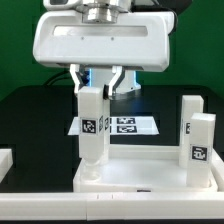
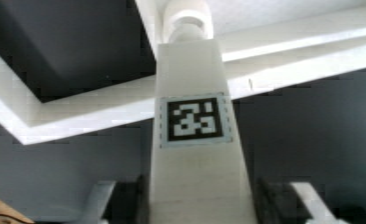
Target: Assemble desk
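While end effector (image 1: 104, 78) clamps leg (image 1: 93, 125) | panel (image 1: 150, 175) below | two legs (image 1: 197, 135) nearby

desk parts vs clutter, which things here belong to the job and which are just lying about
For the job:
- desk panel
- leg in the gripper, standing at the panel's corner
- two more legs standing on the exterior view's right

Just lying there:
- marker board

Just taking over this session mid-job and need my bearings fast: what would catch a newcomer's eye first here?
First, the pincer clamped on a tagged white leg, held upright with its foot at the near corner of the desk panel on the exterior view's left. Next, two more tagged legs standing upright at the exterior view's right. Behind the held leg, the marker board lies flat on the black table.
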